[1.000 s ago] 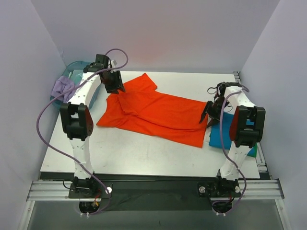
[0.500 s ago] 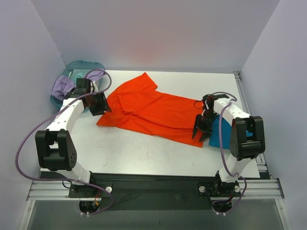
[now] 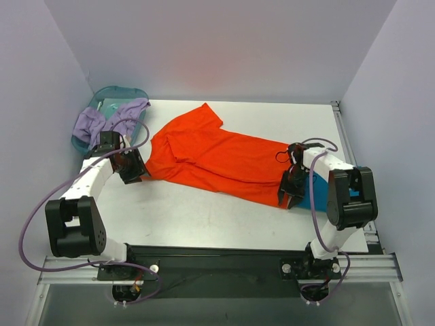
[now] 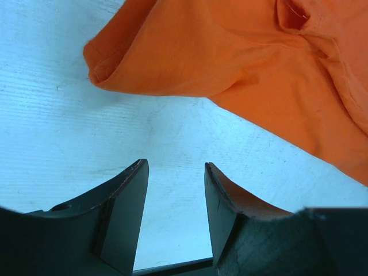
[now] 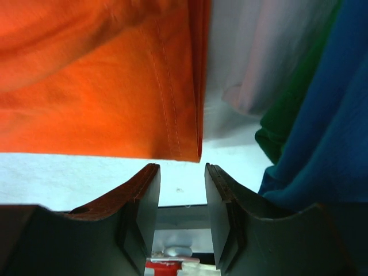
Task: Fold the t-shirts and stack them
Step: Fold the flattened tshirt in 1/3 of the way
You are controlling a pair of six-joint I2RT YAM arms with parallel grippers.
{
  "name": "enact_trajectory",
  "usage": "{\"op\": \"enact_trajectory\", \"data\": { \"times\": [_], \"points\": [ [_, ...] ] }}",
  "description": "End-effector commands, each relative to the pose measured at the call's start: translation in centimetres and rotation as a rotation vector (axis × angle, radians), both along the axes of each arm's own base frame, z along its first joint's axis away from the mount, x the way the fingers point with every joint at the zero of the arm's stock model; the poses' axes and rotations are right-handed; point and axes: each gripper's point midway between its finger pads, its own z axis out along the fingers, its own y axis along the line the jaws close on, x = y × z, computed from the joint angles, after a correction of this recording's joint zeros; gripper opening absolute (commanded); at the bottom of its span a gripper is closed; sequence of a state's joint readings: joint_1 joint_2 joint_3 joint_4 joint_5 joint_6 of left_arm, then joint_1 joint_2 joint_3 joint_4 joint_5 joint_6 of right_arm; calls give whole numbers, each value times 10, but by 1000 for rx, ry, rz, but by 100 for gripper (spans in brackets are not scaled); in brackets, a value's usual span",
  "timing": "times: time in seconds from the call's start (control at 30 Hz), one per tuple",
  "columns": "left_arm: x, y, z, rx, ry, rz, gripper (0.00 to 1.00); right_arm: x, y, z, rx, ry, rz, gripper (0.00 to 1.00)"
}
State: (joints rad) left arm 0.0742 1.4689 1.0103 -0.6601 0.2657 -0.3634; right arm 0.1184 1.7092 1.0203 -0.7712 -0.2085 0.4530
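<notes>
Evidently the orange t-shirt [image 3: 217, 159] lies only partly folded on the desk [image 3: 204, 217], not yet stacked on the folded blue t-shirt [image 3: 317, 193] beside it. The left gripper [image 3: 134, 174] and right gripper [image 3: 286, 197] wait at its near corners, jaws released and empty.

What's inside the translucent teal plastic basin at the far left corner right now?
Crumpled lavender cloth lies in the translucent teal plastic basin and drapes over its rim. Whatever sits beneath that cloth is covered, so I cannot tell if more is in there.
</notes>
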Motion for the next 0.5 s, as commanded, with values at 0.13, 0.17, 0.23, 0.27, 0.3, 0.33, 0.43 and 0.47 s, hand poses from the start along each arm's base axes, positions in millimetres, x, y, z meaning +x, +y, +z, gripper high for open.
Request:
{"op": "enact_trajectory", "data": {
  "times": [0.13, 0.17, 0.23, 0.27, 0.3, 0.33, 0.43, 0.47],
  "points": [
    [8, 4, 13, 5, -87, -3, 54, 6, -12, -6, -81, -11, -16, 34],
    [7, 5, 12, 7, -85, -2, 54, 6, -12, -7, -82, -6, -16, 33],
    [6, 5, 12, 9, -88, -3, 54, 1, -11, -10, -86, 11, -9, 31],
    [5, 6, 11, 12, -85, -1, 54, -1, -11, -12, -90, 14, -9, 31],
    [4, 7, 10, 14, -82, 1, 54, -4, -12, -13, -96, 19, -12, 30],
    [4, 8, 9, 18, -81, 0, 54, -6, -11, -14, -98, 24, -7, 29],
    [2, 11, 2, 26, -62, 6, 54, -11, -13, -17, -109, 41, -8, 24],
    [3, 12, 1, 32, -62, 11, 54, -12, -13, -17, -111, 43, -6, 22]
  ]
}}
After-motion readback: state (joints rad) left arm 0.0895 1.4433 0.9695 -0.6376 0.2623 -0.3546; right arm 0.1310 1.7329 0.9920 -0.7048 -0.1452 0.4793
